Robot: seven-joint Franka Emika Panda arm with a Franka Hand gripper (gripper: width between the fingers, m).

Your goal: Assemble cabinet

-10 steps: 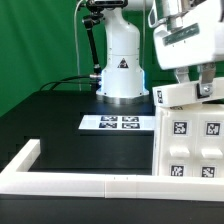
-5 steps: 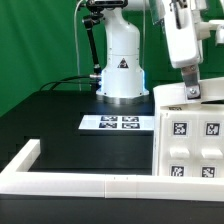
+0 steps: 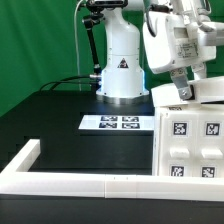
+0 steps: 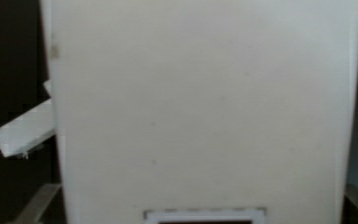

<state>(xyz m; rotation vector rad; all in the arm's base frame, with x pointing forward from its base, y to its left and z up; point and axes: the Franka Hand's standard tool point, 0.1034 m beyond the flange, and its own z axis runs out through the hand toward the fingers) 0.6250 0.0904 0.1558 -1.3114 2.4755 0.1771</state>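
The cabinet [image 3: 190, 140] is the large white box at the exterior view's right, with square markers on its front blocks. My gripper [image 3: 184, 92] grips a white block on top of it, a finger [image 3: 186, 93] on either side. In the wrist view the held block's white surface [image 4: 202, 110] fills nearly the whole picture, with a marker's edge at the bottom. My gripper [image 4: 202, 205] shows only as faint grey fingers [image 4: 43, 205] at the picture's corners, set wide apart on either side of the white body. I hold the white block.
The marker board [image 3: 120, 123] lies flat on the black table in front of the robot base [image 3: 120, 62]. A low white border frame [image 3: 60, 180] runs along the near edge and the exterior view's left. A slanted white piece [image 4: 25, 135] shows beside the cabinet.
The wrist has turned above the cabinet. The cabinet has stayed in place.
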